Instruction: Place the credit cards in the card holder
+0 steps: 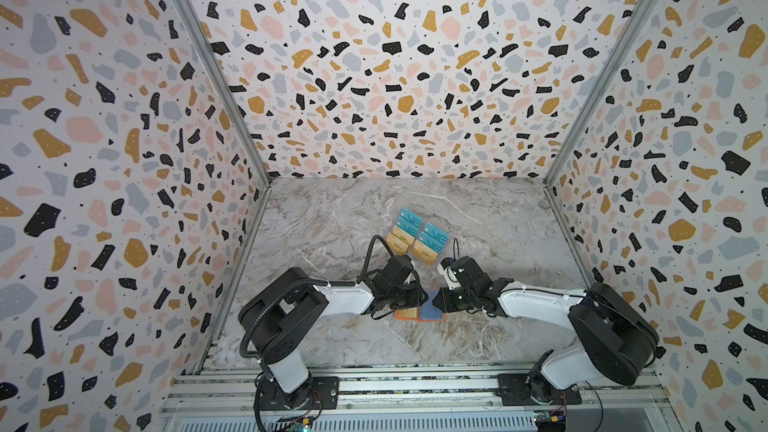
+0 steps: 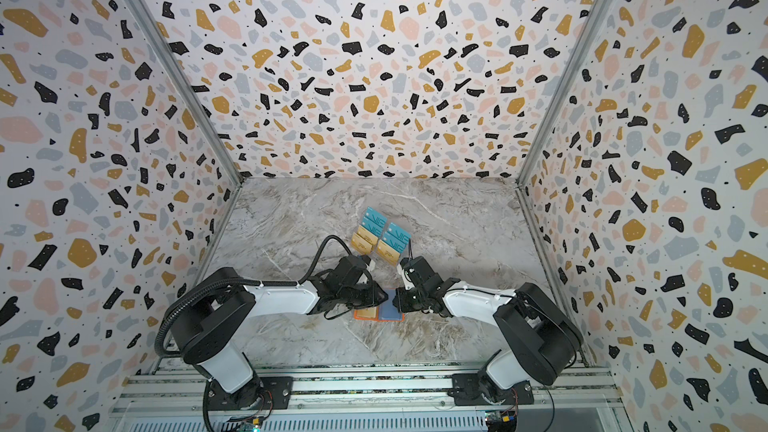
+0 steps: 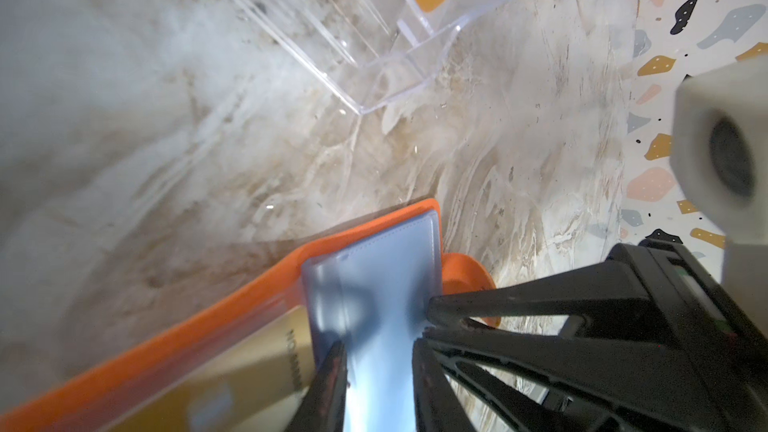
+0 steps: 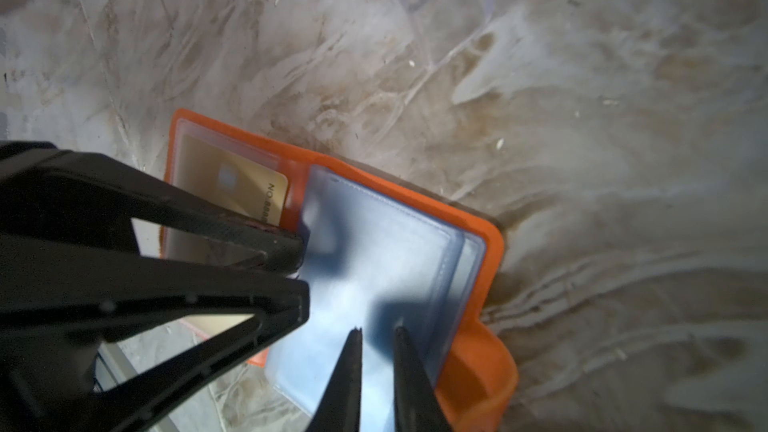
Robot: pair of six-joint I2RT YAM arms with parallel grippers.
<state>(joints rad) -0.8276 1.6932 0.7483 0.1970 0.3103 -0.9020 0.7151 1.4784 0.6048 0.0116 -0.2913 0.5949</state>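
Black-fingered and only slightly parted, the left gripper [image 4: 303, 272] sits at the left, spine-side edge of the blue leaf [image 4: 374, 251], with nothing visibly between its tips. Opposite it the right gripper [image 4: 378, 332], parted by a narrow slot, rests its tips on the same leaf toward the right edge; no pinch on the plastic shows. That leaf, a plain blue plastic sleeve with no card seen in it, belongs to the orange card holder [image 4: 494, 243]. The holder lies open and flat on the marble table [image 1: 332, 222], near and central, with a gold card [image 4: 232, 184] sleeved in its left half.

Outward from both hands, straight toward the far side, the clear acrylic stand [image 3: 365, 47] sits near the holder but apart from it. It carries the remaining credit cards [image 1: 434, 236] in two columns. Each card's long axis runs roughly left to right, slightly skewed, and the columns run far to near, ending in the near gold cards [image 1: 424, 254]. Neither arm is clearly closer, so the next fetch is probably a short reach toward the far side.
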